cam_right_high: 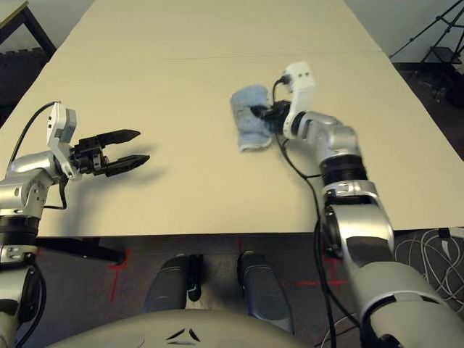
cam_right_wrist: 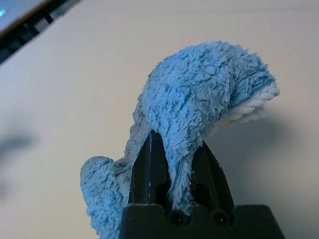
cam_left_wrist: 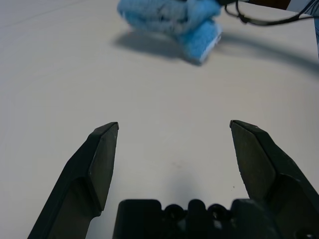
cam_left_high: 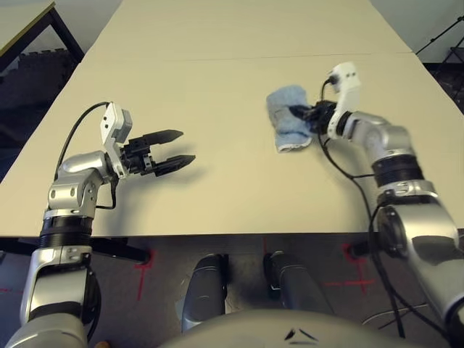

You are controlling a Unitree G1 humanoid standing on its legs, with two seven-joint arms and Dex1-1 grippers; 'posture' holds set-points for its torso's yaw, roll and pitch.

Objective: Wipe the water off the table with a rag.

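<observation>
rag [cam_left_high: 288, 118] | bunched, hung just above the table [cam_left_high: 217, 94], near side of its seam | right gripper [cam_left_high: 302, 113] jaws clamped on rag's fold | left gripper [cam_left_high: 174, 148] jaws wide, empty, well apart from rag

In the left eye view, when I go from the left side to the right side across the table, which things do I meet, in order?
Left pincer, open over the table → the rag, light blue and bunched → right pincer, shut on the rag's right edge.
</observation>
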